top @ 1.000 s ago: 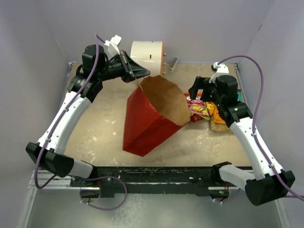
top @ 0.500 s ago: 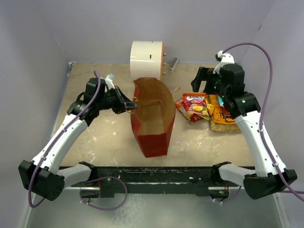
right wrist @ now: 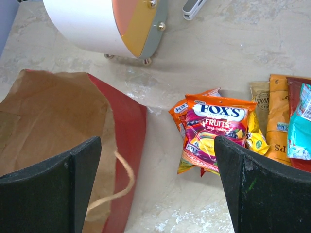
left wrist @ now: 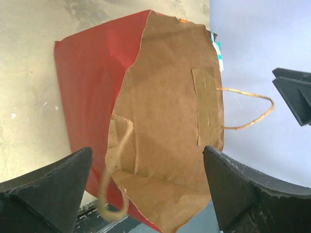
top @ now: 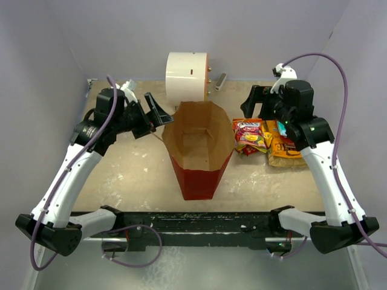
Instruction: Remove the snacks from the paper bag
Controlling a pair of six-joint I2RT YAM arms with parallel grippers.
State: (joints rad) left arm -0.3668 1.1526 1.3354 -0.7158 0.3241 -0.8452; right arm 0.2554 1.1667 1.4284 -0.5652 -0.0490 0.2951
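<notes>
My left fingers (top: pixel 160 110) hang over the counter (top: pixel 130 166) just left of the paper bag (top: pixel 196 175). They are spread wide with one of the bag's twine handles loose between them. One fingertip is close to the bag's left rim, but I can't tell whether it touches.

The bag sits mid-counter between my two arms. Its mouth gapes toward the overhead camera, red outside and brown kraft inside. Through the left wrist camera I see a taped patch on the inner wall and a twine handle (left wrist: pixel 245 109) looping out past the rim. A second loop hangs blurred near the lens.

Behind the bag, at the back of the counter, is the white cylinder (top: pixel 186 74). A small grey object (top: pixel 219 80) lies just to its right.

The snacks (top: pixel 266 140) lie out on the counter to the right of the bag, with a strip of bare counter between them and it. The red-and-yellow candy packet (right wrist: pixel 214 131) is nearest the bag and rests on another orange packet. To its right is the yellow-orange chip bag (right wrist: pixel 279 121). Next comes the small teal packet (right wrist: pixel 301 128), which overlaps a dark red chip bag (right wrist: pixel 296 83).

My right fingers (top: pixel 249 106) hover over the back left part of that pile. They are released wide and hold nothing. In the right wrist view they frame the bag's red side, bare counter and the candy packet.
</notes>
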